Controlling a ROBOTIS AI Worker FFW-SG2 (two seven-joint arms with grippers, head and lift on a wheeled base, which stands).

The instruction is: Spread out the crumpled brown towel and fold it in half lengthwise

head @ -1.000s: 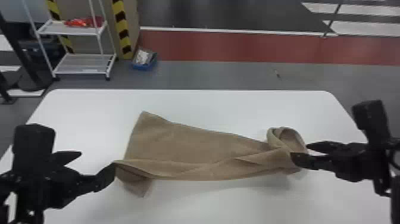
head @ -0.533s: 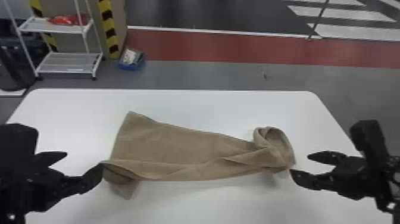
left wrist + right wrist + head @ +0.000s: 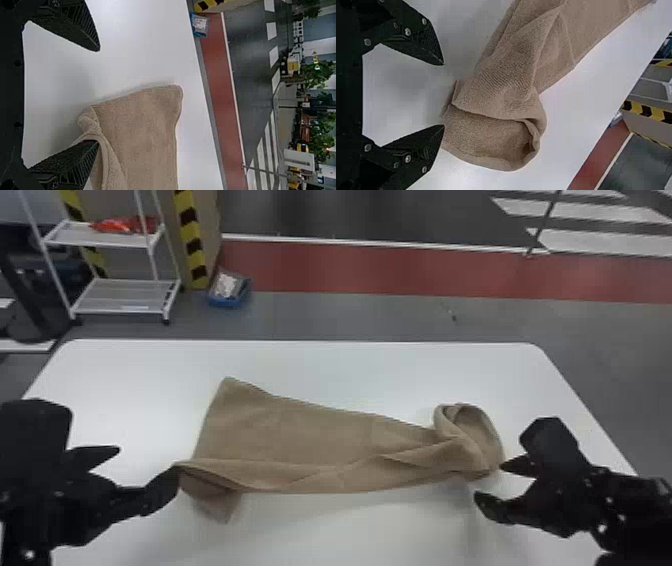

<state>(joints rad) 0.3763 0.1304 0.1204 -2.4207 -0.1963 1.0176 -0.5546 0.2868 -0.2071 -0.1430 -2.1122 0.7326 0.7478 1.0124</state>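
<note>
the left hand (image 3: 148,464) is spread, one finger against the brown towel's folded near corner. the right hand (image 3: 490,480) is spread too, just beside the bunched right end. between them the brown towel (image 3: 310,435) lies across the white table (image 3: 375,530), its near edge folded over. past the table, on the floor, are a blue box (image 3: 229,299) and white rack (image 3: 120,297).

The place is a workshop-type area, indicated by a yellow-and-black striped post (image 3: 191,242), wheeled shelf (image 3: 117,296), red floor band (image 3: 375,270) and white floor stripes (image 3: 600,241).
</note>
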